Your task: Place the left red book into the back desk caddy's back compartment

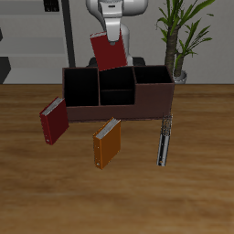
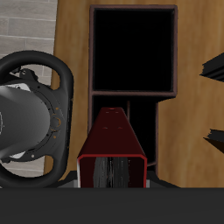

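The left red book (image 1: pixel 108 51), bright red with white page edges, hangs tilted in the air, and my gripper (image 1: pixel 107 37) is shut on its upper end. It hovers just above the rear wall of the back desk caddy (image 1: pixel 119 111), a dark maroon box with black cells. The back compartment (image 1: pixel 116 79) is the small rear cell of the middle section, directly below the book's lower corner. In the wrist view the book (image 2: pixel 111 144) points away from my gripper (image 2: pixel 111 179) over the caddy's dark cells (image 2: pixel 131 48); the fingers themselves are hidden.
A darker crimson book (image 1: pixel 52 121) stands on the table in front of one end of the caddy. An orange book (image 1: pixel 108 143) stands nearer the front edge. A thin dark object (image 1: pixel 164 139) stands by the caddy's other end. A potted plant (image 1: pixel 183 37) stands behind.
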